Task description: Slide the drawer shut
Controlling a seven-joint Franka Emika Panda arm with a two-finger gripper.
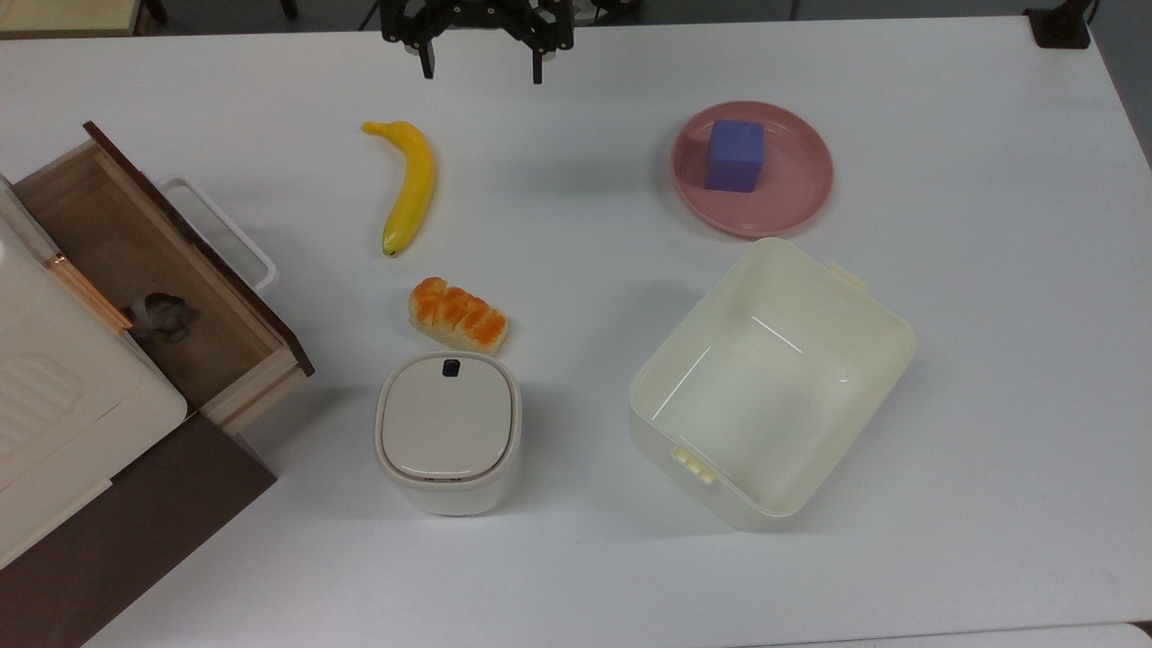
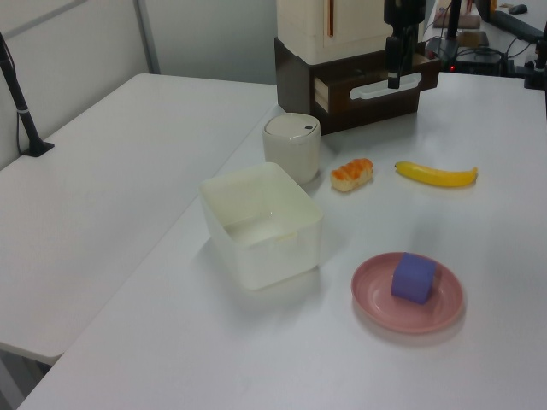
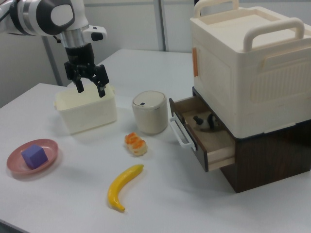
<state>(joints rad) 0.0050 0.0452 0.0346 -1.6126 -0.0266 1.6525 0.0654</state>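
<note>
A white counter [image 1: 576, 558] holds a dark brown cabinet [image 3: 265, 167] at the top view's left edge, with a cream plastic crate [image 3: 248, 63] stacked on top of it. The drawer [image 1: 153, 270] stands pulled out of the cabinet, showing its light wooden inside and a small dark object [image 1: 162, 317] lying in it. Its white loop handle [image 1: 225, 225] faces the middle of the counter.

The gripper [image 1: 481, 58] hangs above the far edge of the counter in the top view, well apart from the drawer, its two fingers spread wide and holding nothing.

A banana [image 1: 407, 184] lies near the gripper, and below it in the top view sits a small bread roll [image 1: 457, 315], just beside a white lidded container [image 1: 448, 430]. To the top view's right are an open cream bin [image 1: 769, 382] and a pink plate [image 1: 792, 193] carrying a purple cube [image 1: 734, 155].
</note>
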